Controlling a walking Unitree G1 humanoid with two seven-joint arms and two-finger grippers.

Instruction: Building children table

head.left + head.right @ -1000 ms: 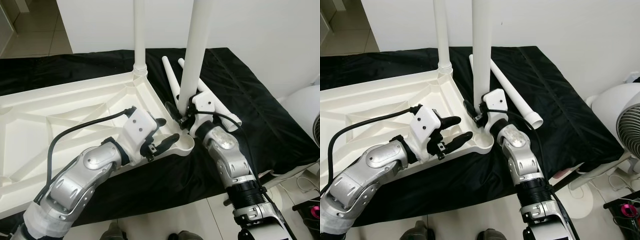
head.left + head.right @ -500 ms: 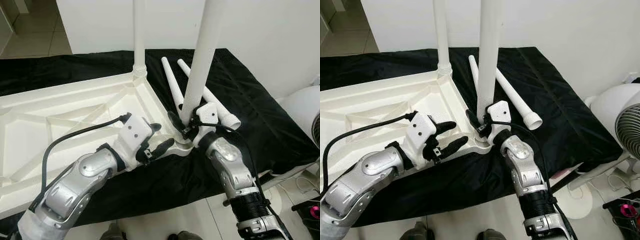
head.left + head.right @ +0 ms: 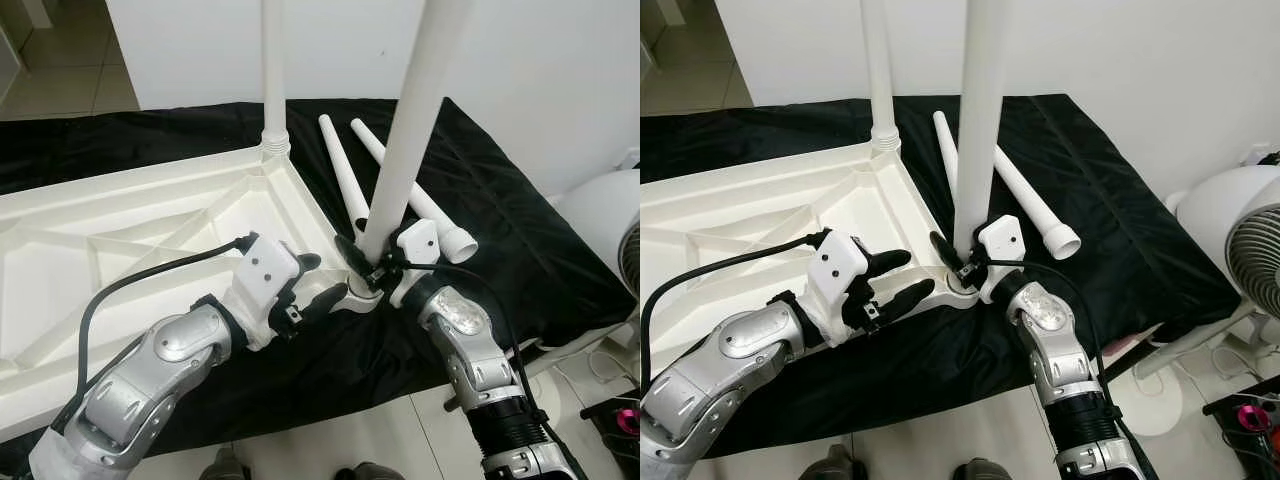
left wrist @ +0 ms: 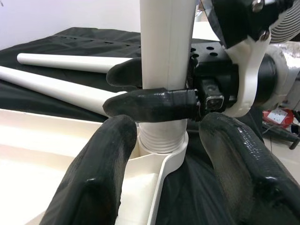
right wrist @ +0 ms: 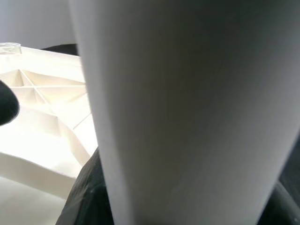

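Right end effector [image 3: 362, 262] grips the upright white plastic table leg [image 3: 405, 150] above the tabletop's corner socket [image 4: 161, 151]; left end effector [image 3: 318, 282] spread wide beside it.

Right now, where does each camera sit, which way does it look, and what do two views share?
Left eye view: on the head, looking down at the upturned white plastic tabletop on the black cloth; both silver arms show.
Right eye view: beside it, same scene; two loose white legs lie behind.
Left wrist view: along the left end effector, open, at the corner socket.
Right wrist view: against the upright white leg.
Shared: both wrist views show this leg, gripped by the right end effector.
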